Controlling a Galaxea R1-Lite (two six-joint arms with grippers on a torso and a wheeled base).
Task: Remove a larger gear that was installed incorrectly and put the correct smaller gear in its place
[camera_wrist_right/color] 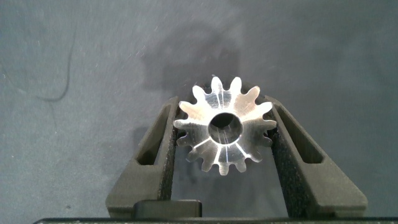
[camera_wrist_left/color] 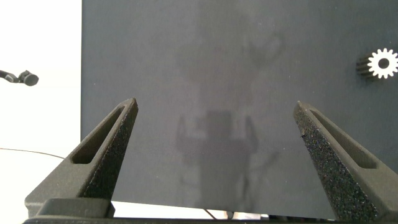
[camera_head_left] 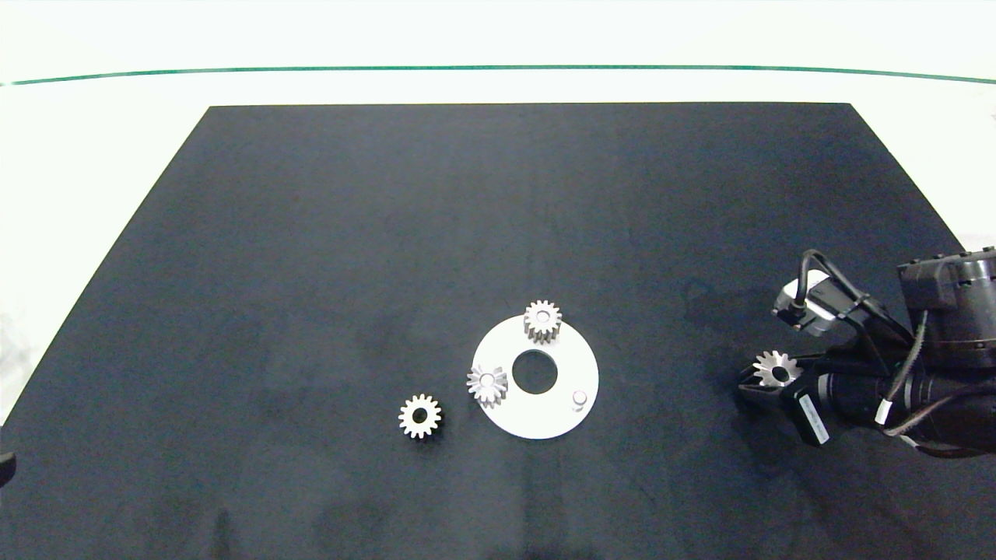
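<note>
A silver larger gear (camera_wrist_right/color: 224, 132) with sharp, star-like teeth and a dark centre hole sits clamped between the two fingers of the right gripper (camera_wrist_right/color: 225, 149), its flat face turned up, over the dark mat. The smaller gear (camera_head_left: 420, 416), whitish with short blunt teeth and a round dark hole, lies flat on the mat, well apart from that gripper.

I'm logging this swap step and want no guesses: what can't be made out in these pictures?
- Head view: whether the larger gear in the right hand touches the mat or hangs above it.
- Head view: the left hand, cut off at the left edge.
- Right wrist view: the plate, its bare peg and the smaller gear are out of frame.
</note>
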